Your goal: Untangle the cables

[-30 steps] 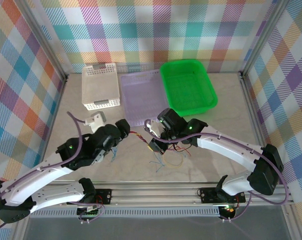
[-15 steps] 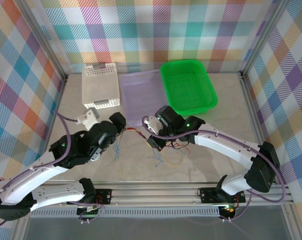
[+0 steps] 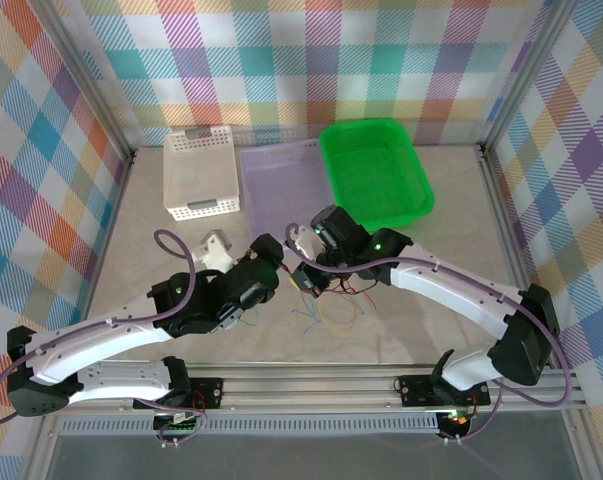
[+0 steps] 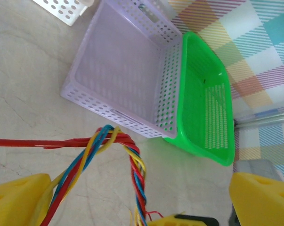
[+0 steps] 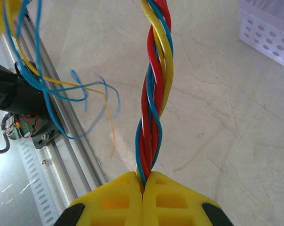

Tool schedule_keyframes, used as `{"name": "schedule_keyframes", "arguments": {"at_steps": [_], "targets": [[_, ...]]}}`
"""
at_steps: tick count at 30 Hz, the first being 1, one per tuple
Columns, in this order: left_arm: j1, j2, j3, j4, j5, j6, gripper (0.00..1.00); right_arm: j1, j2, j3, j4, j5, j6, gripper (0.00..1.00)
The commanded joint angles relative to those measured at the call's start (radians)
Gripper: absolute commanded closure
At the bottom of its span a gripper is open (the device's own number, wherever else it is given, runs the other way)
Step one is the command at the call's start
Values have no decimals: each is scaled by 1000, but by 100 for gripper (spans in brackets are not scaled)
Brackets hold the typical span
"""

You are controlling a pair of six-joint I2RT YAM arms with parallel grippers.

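The cables (image 5: 153,94) are thin red, yellow and blue wires twisted into one rope. My right gripper (image 5: 142,181) is shut on the lower end of that rope and holds it above the table; from above it sits near the table's middle (image 3: 303,278). Loose blue and yellow ends (image 5: 80,94) trail toward the front rail, and more loose strands (image 3: 331,305) lie on the table. My left gripper (image 4: 139,190) is wide open, its yellow fingers (image 4: 19,200) far apart. The bent rope (image 4: 132,160) runs between them untouched. From above, the left gripper (image 3: 274,252) is just left of the right one.
Three baskets stand at the back: a white one (image 3: 201,175), a pale purple one (image 3: 281,190) and a green one (image 3: 376,175). The purple basket (image 4: 127,70) and green basket (image 4: 203,108) lie just beyond the rope. A metal rail (image 3: 311,385) runs along the front edge.
My left arm has swung right, bringing its open gripper close beside the right gripper and around the rope. The right gripper has stayed shut on the cables, nearly still.
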Motion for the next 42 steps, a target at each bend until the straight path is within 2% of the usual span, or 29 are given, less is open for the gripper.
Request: {"name": "schedule_keyframes", "arguments": {"at_steps": [1,5,11,15,22,27,32,37,42], "targets": [[-11,-16,-30,-1,-60,-76,4,-2,-56,-6,43,-53,8,100],[-11,-57,7,-116,-135,-81,4,-2,-64,-14,23,-13,0,100],[-10,-134,119,-266,-230,-8,4,-9,-47,-6,-4,67,23,100],[-10,-158,175,-293,-230,55,4,-56,-31,4,-17,79,55,100],[-10,-162,248,-350,-181,110,4,-198,-29,27,-63,52,98,100],[-10,-151,205,-267,-78,117,5,-238,-41,57,-85,37,116,100],[-21,-59,169,-118,59,93,6,-238,-19,99,-85,-18,153,100],[-93,-8,141,28,36,47,5,-234,-19,94,-66,-66,168,100],[-106,57,161,90,19,22,4,-207,-34,79,-39,-112,164,100]]}}
